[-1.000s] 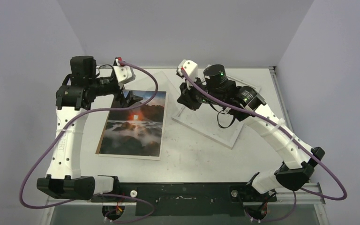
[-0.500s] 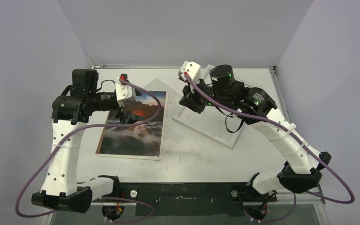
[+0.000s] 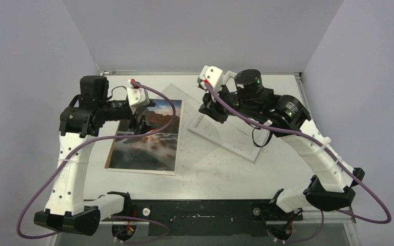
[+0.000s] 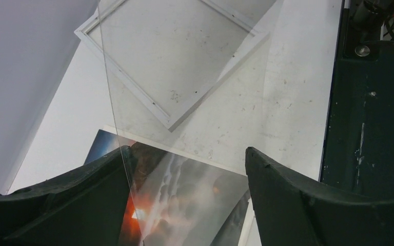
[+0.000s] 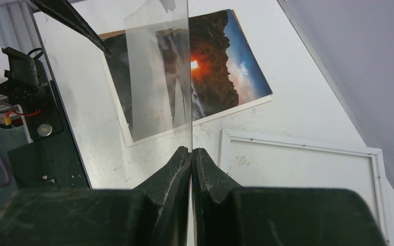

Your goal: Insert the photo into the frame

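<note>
The photo [image 3: 146, 141], dark mountains with an orange glow, lies flat on the table at the left. My left gripper [image 3: 140, 123] hovers over its far half, open, with the photo [image 4: 184, 205] showing between the fingers. The white frame [image 3: 225, 144] lies empty on the table at the right, under my right arm. My right gripper [image 5: 191, 149] is shut on the edge of a clear pane [image 5: 154, 77] and holds it tilted in the air between frame [image 5: 287, 139] and photo [image 5: 225, 66]. The pane's edge [image 4: 110, 102] runs close by my left gripper's left finger.
A thin tan board edge [image 5: 114, 34] peeks out from under the photo. The black base rail [image 3: 200, 210] runs along the near table edge. Grey walls close in at the back and both sides.
My left gripper has moved from the photo's far edge toward me over the picture, and its jaws have narrowed a little. My right arm has shifted slightly right with the pane.
</note>
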Motion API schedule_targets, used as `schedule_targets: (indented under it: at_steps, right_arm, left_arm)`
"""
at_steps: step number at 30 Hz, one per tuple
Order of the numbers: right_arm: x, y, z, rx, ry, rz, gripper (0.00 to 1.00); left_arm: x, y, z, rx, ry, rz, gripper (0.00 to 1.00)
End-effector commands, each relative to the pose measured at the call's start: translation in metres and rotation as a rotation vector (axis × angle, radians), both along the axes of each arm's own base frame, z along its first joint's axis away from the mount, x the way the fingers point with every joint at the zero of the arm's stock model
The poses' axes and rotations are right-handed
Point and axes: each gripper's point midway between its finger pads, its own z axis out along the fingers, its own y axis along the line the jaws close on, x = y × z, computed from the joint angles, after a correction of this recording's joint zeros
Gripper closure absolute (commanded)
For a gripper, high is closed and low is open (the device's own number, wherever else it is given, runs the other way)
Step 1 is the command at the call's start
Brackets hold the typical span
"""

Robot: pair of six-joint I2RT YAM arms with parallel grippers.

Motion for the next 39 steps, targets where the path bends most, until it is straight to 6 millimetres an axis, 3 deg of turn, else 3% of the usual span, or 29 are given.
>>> schedule_targets:
  at_steps: [1,7,9,12,13,14,16,19,20,21,25,28,31,34,39]
  right_arm:
    - [0.003,-0.004,0.025,0.039,-0.078,-0.025,0.95]
    - [0.012,-0.006,0.036,0.079,-0.122,-0.068,0.95]
    - [0.012,-0.003,0.038,0.092,-0.119,-0.061,0.95]
    - [0.011,0.005,0.036,0.102,-0.102,-0.039,0.94]
    - [0.011,0.007,0.035,0.104,-0.096,-0.034,0.9]
    - [0.011,0.01,0.034,0.111,-0.091,-0.029,0.81]
    - [0.014,0.011,0.037,0.145,-0.083,-0.055,0.52]
    - [0.036,0.0,0.055,0.26,-0.12,-0.213,0.13]
    - [0.044,-0.007,0.059,0.293,-0.127,-0.272,0.05]
    - [0.054,-0.017,0.061,0.315,-0.134,-0.333,0.02]
    - [0.09,-0.06,0.059,0.417,-0.061,-0.478,0.1]
    - [0.107,-0.087,0.036,0.49,0.047,-0.476,0.1]
    - [0.1,-0.1,0.007,0.568,0.157,-0.37,0.1]
    - [0.079,-0.102,-0.018,0.632,0.235,-0.216,0.1]
    - [0.075,-0.103,-0.057,0.686,0.291,-0.176,0.1]
  left_arm:
    - [-0.008,-0.003,0.013,-0.004,-0.008,-0.036,0.29]
    - [-0.014,-0.007,0.003,0.028,0.055,-0.097,0.79]
    - [-0.014,-0.009,0.002,0.021,0.055,-0.1,0.88]
    - [-0.013,-0.015,0.004,-0.01,0.028,-0.083,0.92]
    - [-0.012,-0.017,0.002,-0.019,0.024,-0.073,0.97]
    - [-0.01,-0.018,0.004,-0.032,0.018,-0.053,1.0]
    - [-0.001,-0.017,0.012,-0.075,0.014,0.02,1.0]
    - [0.001,-0.019,0.027,-0.14,0.001,0.06,1.0]
    - [0.0,-0.02,0.034,-0.168,0.008,0.069,1.0]
    - [0.0,-0.022,0.04,-0.194,0.021,0.077,1.0]
    - [-0.003,-0.024,0.057,-0.27,0.086,0.081,1.0]
    - [-0.007,-0.023,0.068,-0.291,0.073,0.076,1.0]
    - [-0.01,-0.022,0.079,-0.312,0.046,0.072,1.0]
    - [-0.013,-0.023,0.083,-0.32,0.035,0.065,1.0]
    - [-0.013,-0.022,0.083,-0.316,0.023,0.066,1.0]
